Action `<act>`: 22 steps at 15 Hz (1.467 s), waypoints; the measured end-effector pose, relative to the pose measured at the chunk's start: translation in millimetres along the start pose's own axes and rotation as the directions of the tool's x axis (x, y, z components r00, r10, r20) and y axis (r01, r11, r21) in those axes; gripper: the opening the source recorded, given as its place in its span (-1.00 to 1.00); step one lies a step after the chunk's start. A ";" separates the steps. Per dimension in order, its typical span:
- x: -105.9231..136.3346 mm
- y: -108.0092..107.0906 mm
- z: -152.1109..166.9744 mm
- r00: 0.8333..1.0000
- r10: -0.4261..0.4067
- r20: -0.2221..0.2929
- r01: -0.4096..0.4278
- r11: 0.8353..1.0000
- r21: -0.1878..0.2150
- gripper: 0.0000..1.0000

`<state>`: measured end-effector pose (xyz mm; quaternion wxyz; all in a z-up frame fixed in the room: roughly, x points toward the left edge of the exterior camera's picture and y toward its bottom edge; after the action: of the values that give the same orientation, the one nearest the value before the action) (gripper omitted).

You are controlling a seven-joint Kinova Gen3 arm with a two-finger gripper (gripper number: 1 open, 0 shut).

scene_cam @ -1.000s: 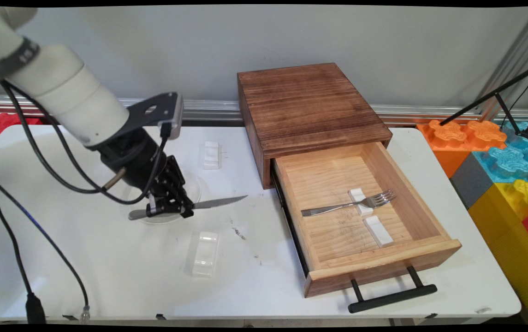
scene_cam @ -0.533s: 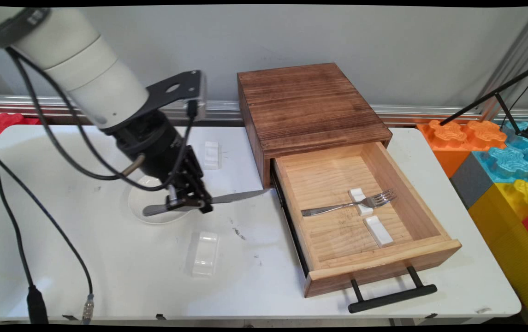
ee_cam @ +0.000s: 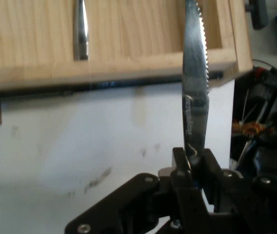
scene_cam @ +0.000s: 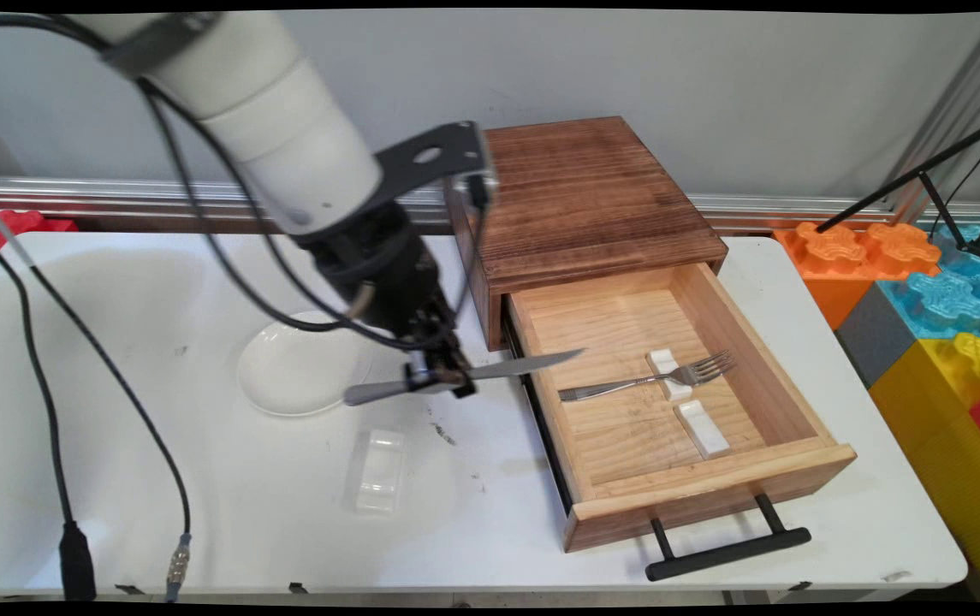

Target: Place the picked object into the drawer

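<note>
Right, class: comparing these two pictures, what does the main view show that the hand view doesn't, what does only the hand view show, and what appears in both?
Only the main view shows the white plate, the clear holder, the two white rests in the drawer and the fork's tines.

Only the hand view shows the knife's serrated edge close up.

Both show the gripper shut on the knife, the fork and the open drawer.

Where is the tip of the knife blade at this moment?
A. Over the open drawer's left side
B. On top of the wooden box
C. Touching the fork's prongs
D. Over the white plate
A: the end effector holds the knife, whose blade tip reaches past the left wall of the open drawer, short of the fork.
</note>
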<state>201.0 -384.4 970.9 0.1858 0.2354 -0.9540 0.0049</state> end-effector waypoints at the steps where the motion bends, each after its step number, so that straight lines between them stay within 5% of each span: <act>1: 10.7 1.1 5.9 1.000 0.001 -0.004 -0.001 1.000 -0.002 -1.00; 11: 88.6 0.7 62.5 0.998 0.015 -0.059 -0.015 1.000 0.010 -1.00; 22: 140.8 -0.9 108.7 0.993 0.010 -0.114 -0.006 1.000 0.031 -1.00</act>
<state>47.7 -458.8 919.8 0.2364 0.2337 -0.9425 0.0336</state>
